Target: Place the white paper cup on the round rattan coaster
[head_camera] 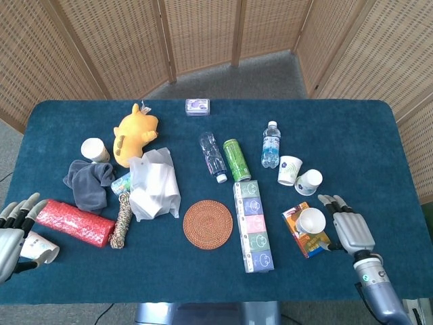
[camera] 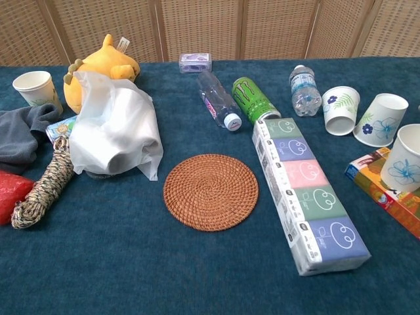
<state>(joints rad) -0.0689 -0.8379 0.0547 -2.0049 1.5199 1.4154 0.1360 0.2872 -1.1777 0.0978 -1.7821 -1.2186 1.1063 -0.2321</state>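
The round rattan coaster (head_camera: 208, 224) (camera: 210, 191) lies flat at the table's middle front. A white paper cup with a blue flower (head_camera: 312, 221) (camera: 401, 167) stands upright on a colourful flat box (head_camera: 308, 235). My right hand (head_camera: 348, 231) is just right of this cup, fingers spread and holding nothing; I cannot tell whether it touches the cup. My left hand (head_camera: 12, 233) hovers over the table's front left corner, fingers apart, beside another paper cup lying on its side (head_camera: 39, 248). The chest view shows neither hand.
Two more flowered cups (head_camera: 289, 169) (head_camera: 309, 181) lie behind the box, and one stands far left (head_camera: 94, 149). A long tissue pack (head_camera: 253, 225) lies between coaster and box. A green can (head_camera: 237, 160) and two bottles are near the middle; a white bag (head_camera: 154, 185), rope, red roll, grey cloth and yellow plush crowd the left.
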